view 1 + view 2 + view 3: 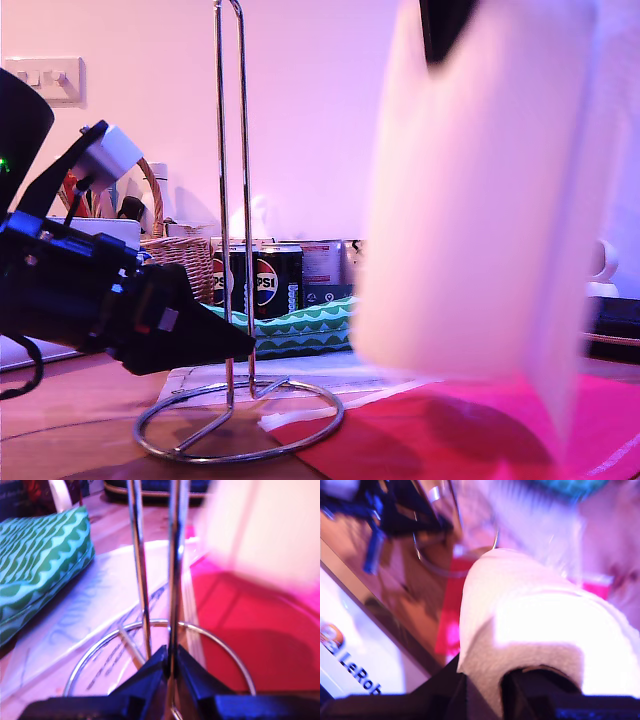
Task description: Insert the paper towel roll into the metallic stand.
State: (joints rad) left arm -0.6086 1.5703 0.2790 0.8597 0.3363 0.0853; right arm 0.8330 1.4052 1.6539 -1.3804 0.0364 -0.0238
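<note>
My first gripper (170,662) is pinching the metallic stand (234,200) low on its upright, fingers closed on the rod. My second gripper (485,690) is gripping the paper towel roll (480,190), holding it above the bench at the exterior view's right

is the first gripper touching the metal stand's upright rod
Touching. The first wrist view shows my first gripper with its jaws closed around one rod of the metallic stand, no gap visible between them.
</note>
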